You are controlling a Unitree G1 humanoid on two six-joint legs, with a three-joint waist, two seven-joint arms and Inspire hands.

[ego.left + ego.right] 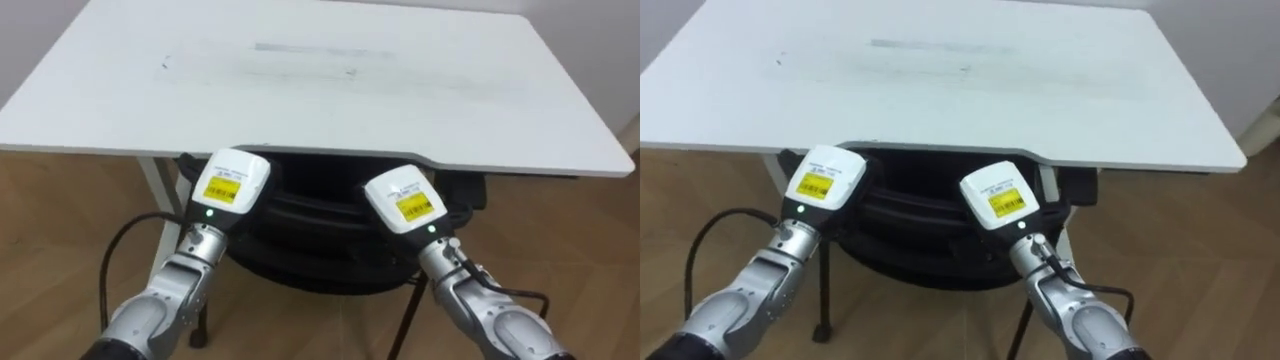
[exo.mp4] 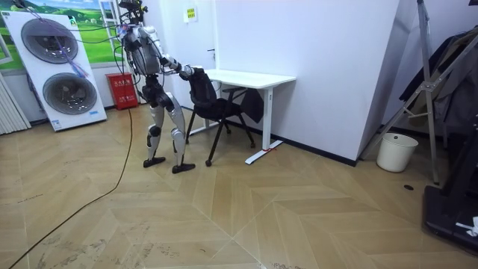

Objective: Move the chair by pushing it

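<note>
The left hand point(image 1: 233, 183) and right hand point(image 1: 405, 200) are placed side by side on the backrest of the black chair point(image 1: 320, 250). Their fingers are hidden, so whether they are spread or curled cannot be told. The chair is partly under the near edge of the white desk point(image 1: 320, 80).

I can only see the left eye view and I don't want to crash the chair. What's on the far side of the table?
Observer: A white wall. The table stands right by it.
Operator: Is the robot standing straight?
Observer: Yes, it's on both feet behind the chair. Its arms are stretched forward, with the left hand and right hand at the backrest.
Operator: Is anything else near?
Observer: A white bin stands by the same wall, towards the room view's right, well apart from the table.
</note>
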